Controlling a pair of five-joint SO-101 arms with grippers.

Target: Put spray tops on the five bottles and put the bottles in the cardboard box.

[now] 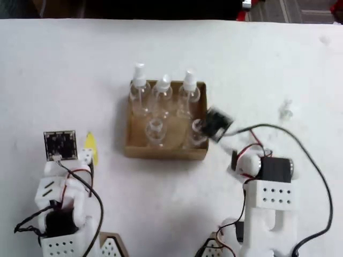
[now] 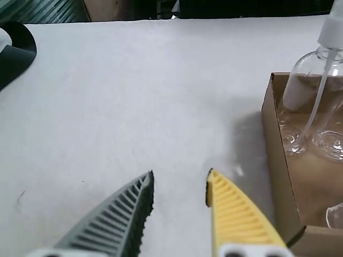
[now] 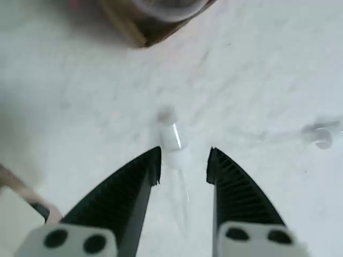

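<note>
White table (image 1: 80, 64): we see cardboard box (image 1: 166, 153) just beside left gripper (image 2: 180, 179), jaws parted, holding nothing. Box holds five bottles (image 1: 162, 99), three topped. We find right gripper (image 3: 184, 155) likewise agape; spray top (image 3: 174, 140) lies between its fingers (image 3: 236, 187), apparently ungripped; second top (image 3: 321, 135) off to its side.

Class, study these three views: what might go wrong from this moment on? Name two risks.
1. The spray top lies between the right gripper's open fingers, so closing off-centre might flick it away.
2. Two uncapped bottles stand in the cardboard box, close beside the capped bottles. Fitting tops there might tip the neighbours.
</note>
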